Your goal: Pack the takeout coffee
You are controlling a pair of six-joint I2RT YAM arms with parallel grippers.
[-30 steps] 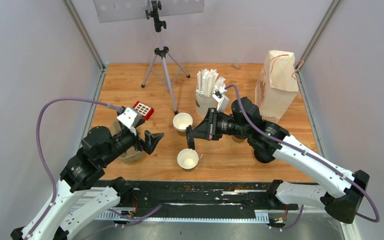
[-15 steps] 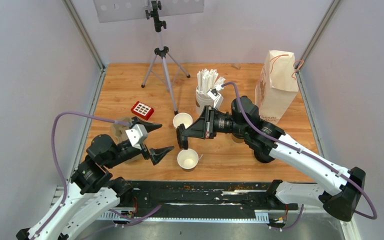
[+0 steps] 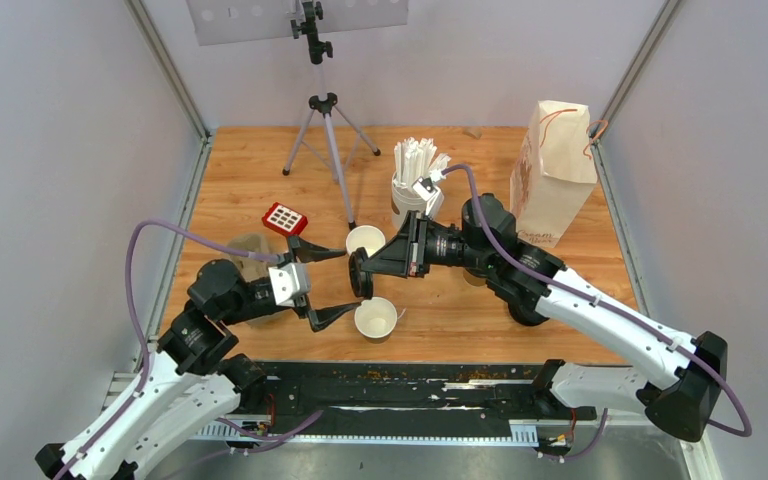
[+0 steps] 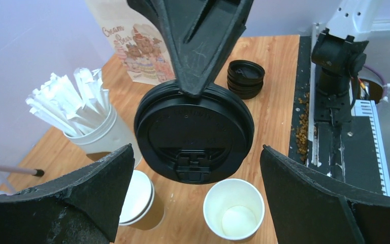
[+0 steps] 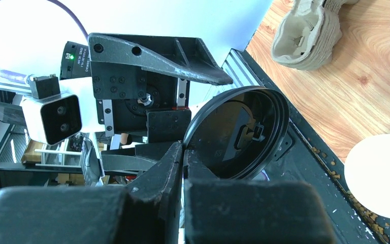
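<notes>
Two brown paper cups stand open, with no lids: one farther back (image 3: 365, 241) (image 4: 138, 199) and one nearer (image 3: 376, 318) (image 4: 233, 209). My right gripper (image 3: 363, 270) (image 5: 184, 147) is shut on the rim of a round black lid (image 3: 360, 274) (image 4: 194, 133) (image 5: 238, 133). It holds the lid on edge in the air between the two cups. My left gripper (image 3: 338, 284) (image 4: 197, 148) is wide open and empty. Its fingers stand either side of the lid without touching it.
A white cup of wrapped straws (image 3: 412, 185) (image 4: 89, 117) and a paper bag (image 3: 552, 175) (image 4: 137, 46) stand at the back. A pile of black lids (image 4: 245, 78) lies near the bag. A pulp cup carrier (image 3: 250, 255) (image 5: 310, 30), a red keypad (image 3: 285, 218) and a tripod (image 3: 325, 130) are on the left.
My left gripper has swung right, so its fingers now flank the lid. My right gripper has carried the lid slightly left toward it.
</notes>
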